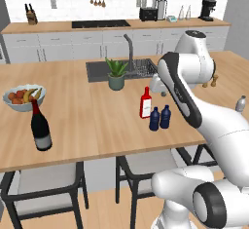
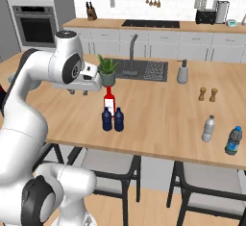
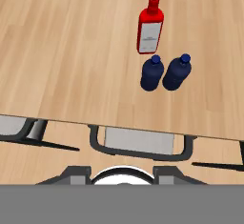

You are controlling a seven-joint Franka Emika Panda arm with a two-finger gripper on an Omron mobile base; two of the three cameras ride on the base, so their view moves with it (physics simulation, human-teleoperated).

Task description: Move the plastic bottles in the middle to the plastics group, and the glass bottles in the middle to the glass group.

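Hand view: red bottle [image 3: 151, 25] upright behind two blue bottles [image 3: 164, 74]; jaws' opening can't be told

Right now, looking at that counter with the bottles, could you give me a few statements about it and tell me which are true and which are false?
1. The red bottle stands upright just behind the two blue bottles. True.
2. The dark wine bottle lies on its side. False: it stands upright, near the fruit bowl.
3. The gripper holds a blue bottle. False: all three middle bottles stand free on the counter.
4. A potted plant sits by the sink. True.
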